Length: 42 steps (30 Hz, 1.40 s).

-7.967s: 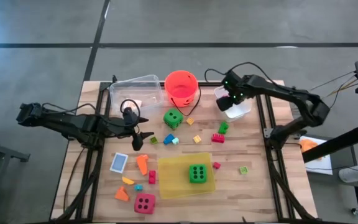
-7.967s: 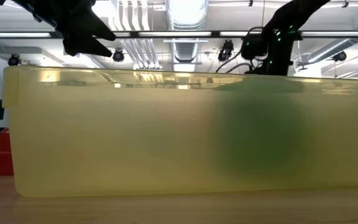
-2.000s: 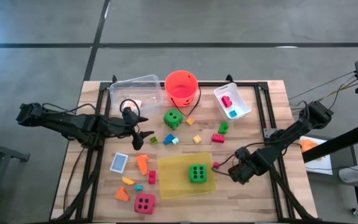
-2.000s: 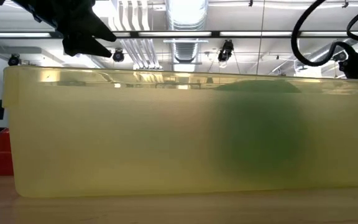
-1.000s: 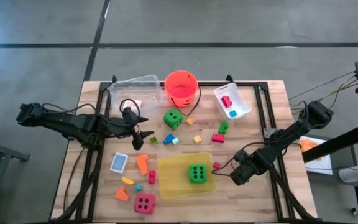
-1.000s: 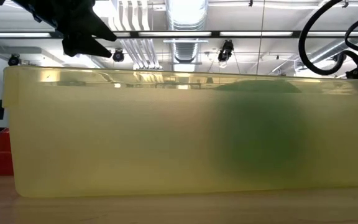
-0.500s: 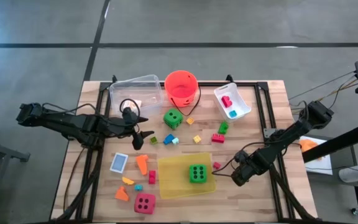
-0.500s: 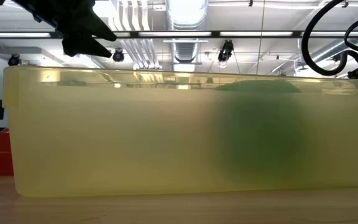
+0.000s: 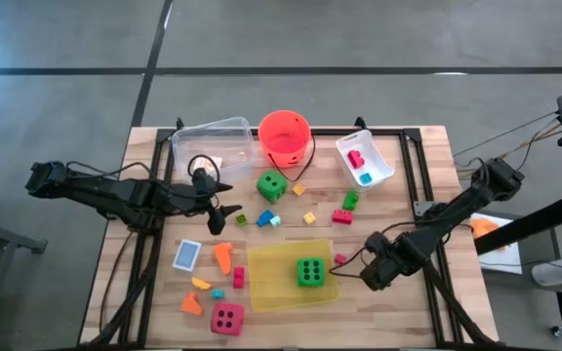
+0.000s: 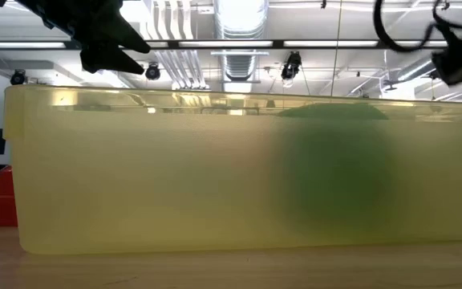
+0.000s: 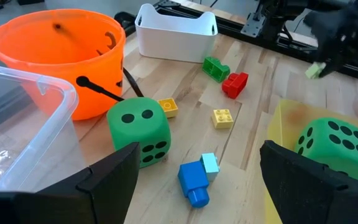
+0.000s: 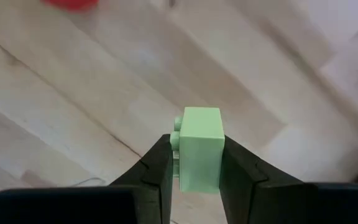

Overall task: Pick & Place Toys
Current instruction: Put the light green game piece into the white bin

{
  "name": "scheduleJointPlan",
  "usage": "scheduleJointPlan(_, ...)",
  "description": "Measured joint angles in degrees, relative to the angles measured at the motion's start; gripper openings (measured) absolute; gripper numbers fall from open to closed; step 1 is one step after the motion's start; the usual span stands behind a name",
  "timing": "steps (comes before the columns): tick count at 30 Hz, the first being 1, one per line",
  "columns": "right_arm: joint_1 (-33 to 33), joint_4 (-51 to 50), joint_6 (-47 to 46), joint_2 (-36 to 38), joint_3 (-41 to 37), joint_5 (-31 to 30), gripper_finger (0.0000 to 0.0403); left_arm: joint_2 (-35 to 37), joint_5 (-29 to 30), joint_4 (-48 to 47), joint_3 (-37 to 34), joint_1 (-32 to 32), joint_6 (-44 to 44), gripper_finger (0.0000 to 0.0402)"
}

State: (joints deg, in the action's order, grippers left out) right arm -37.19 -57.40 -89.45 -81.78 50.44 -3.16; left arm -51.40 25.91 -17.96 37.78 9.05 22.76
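Observation:
My right gripper (image 12: 196, 163) hangs above the table right of the flat yellow tray (image 9: 271, 288) and is shut on a small light green brick (image 12: 199, 149). The high view hides the brick under the gripper (image 9: 374, 273); the left wrist view shows it (image 11: 316, 70) from afar. One green die (image 9: 309, 272) sits in the tray, another (image 9: 271, 185) stands in front of the orange-red bucket (image 9: 284, 135), and a pink die (image 9: 227, 318) lies near the front edge. My left gripper (image 9: 224, 210) waits open at the table's left. My right gripper pinches the light green brick by two opposite sides (image 12: 180, 163) between its two fingers. The fingers come from above and point down. The brick's studs (image 12: 176, 134) face sideways. The brick is lifted clear of the wooden table.
A white bin (image 9: 365, 159) with pink and blue pieces stands far right, a clear container (image 9: 213, 144) far left. Small bricks (image 9: 342, 216) lie mid-table, a red piece (image 9: 340, 259) beside the tray, and a card (image 9: 187, 254) and orange shapes (image 9: 223, 256) at the near left.
My right gripper has risen from the table beside the tray's right side; the low view shows the arm higher than a moment ago.

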Motion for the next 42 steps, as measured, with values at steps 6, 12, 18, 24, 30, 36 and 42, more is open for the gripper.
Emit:
scheduleJointPlan(6,4.3,-11.6,5.1,1.7,9.0,-9.2,0.0082,0.0,0.0,0.0,0.0,0.0,0.0,0.0319)
scheduleJointPlan(12,14.8,-13.3,18.3,5.1,15.2,-16.7,0.0082,0.0,0.0,0.0,0.0,0.0,0.0,0.0319)
scheduleJointPlan(18,30.8,-13.1,33.3,7.8,17.4,-18.0,0.0082,0.0,0.0,-0.1,0.0,0.0,0.0,0.0319)
scheduleJointPlan(24,49.3,-9.6,47.2,8.1,15.9,-15.8,0.0082,0.0,0.0,-0.1,0.0,0.0,0.0,0.0319)
scheduleJointPlan(30,65.9,2.1,60.7,5.7,11.1,-5.9,0.0082,0.0,0.0,-0.1,0.0,0.0,0.0,0.0319)
scheduleJointPlan(36,74.6,7.4,66.8,1.9,8.0,-2.5,0.0082,0.0,0.0,-0.2,0.0,0.0,0.0,0.0319)
scheduleJointPlan(42,75.3,7.3,69.0,-4.0,6.5,-2.1,0.0082,0.0,0.0,-0.2,0.0,0.0,0.0,0.0319)
